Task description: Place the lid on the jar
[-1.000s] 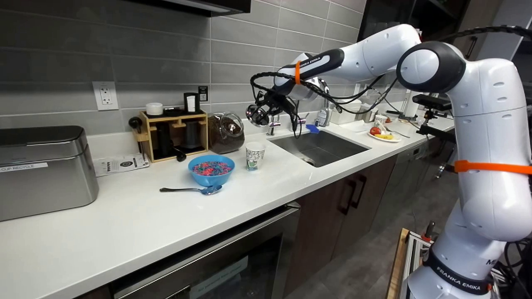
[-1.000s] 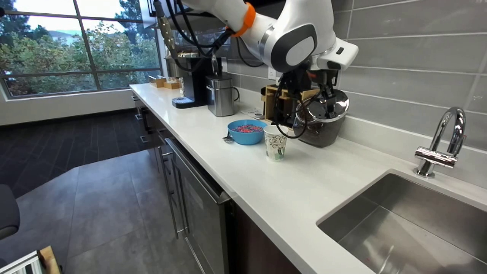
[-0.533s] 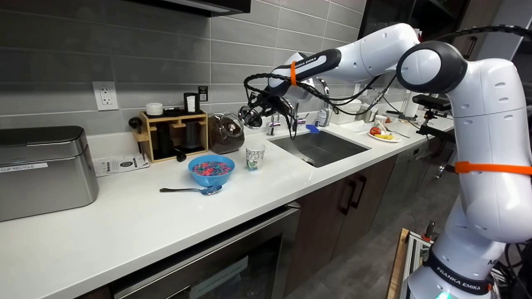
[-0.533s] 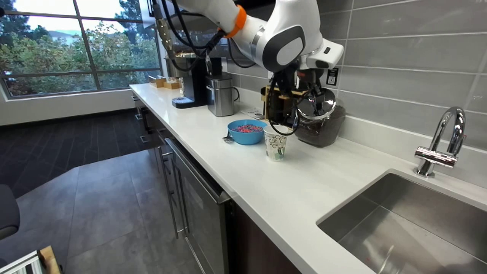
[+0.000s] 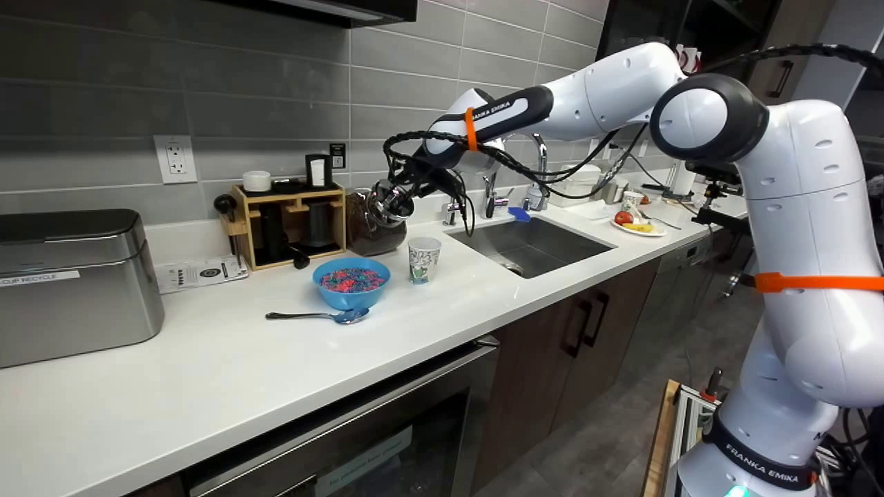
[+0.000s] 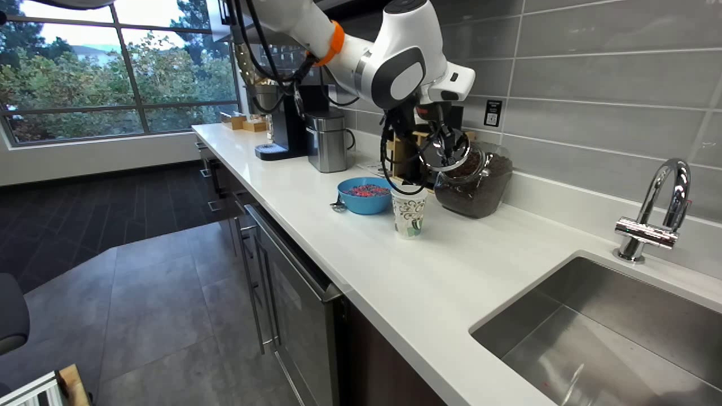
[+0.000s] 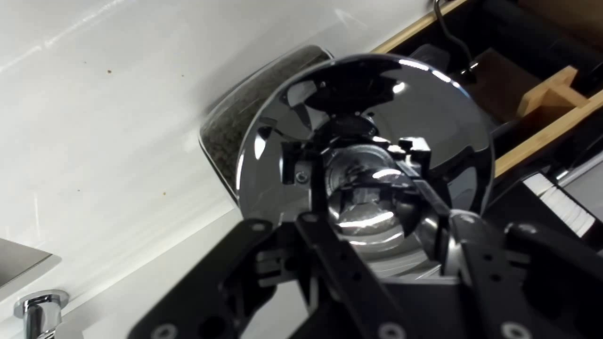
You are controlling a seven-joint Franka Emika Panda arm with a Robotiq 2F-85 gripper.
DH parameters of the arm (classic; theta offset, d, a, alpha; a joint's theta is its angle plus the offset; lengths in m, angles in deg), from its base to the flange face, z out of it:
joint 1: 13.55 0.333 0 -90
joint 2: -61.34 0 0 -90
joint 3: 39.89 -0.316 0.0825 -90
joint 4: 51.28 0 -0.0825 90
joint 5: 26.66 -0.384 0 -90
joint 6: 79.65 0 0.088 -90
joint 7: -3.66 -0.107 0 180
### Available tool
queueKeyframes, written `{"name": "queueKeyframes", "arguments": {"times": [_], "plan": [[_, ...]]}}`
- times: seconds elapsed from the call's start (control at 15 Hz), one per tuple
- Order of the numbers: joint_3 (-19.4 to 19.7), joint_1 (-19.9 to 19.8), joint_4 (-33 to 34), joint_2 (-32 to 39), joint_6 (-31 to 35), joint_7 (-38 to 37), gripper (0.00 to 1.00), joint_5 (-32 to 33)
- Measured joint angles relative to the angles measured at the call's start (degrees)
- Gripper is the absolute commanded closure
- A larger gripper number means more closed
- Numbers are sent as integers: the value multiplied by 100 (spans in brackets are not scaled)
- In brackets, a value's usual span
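Observation:
The glass jar point(image 5: 376, 239) holds dark contents and stands on the counter by the wall. Its slanted open mouth shows in an exterior view point(image 6: 475, 189). My gripper point(image 7: 367, 174) is shut on the knob of a round chrome lid point(image 7: 443, 122), one finger on each side. The lid is tilted and overlaps the jar's mouth in an exterior view point(image 5: 387, 215). It is left of the mouth in an exterior view point(image 6: 433, 160). In the wrist view the lid hides most of the jar point(image 7: 256, 94). I cannot tell whether lid and jar touch.
A wooden rack point(image 5: 297, 207) stands close beside the jar. A paper cup point(image 5: 423, 261), a blue bowl point(image 5: 351, 293) and a spoon point(image 5: 321, 316) are in front. The sink point(image 5: 532, 245) and faucet point(image 6: 646, 232) are to one side. Hanging cables point(image 6: 389, 163) dangle near the cup.
The gripper has carried the lid leftward in both exterior views. The lid has come over the jar's mouth in an exterior view. In an exterior view the mouth, hidden before, now shows.

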Motion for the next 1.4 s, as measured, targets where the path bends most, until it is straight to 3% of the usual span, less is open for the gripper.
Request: {"name": "queueKeyframes", "arguments": {"times": [0.93, 1.4], "plan": [[284, 144, 764, 710, 107, -150, 79, 271], [619, 348, 950, 955, 333, -518, 79, 370]]}}
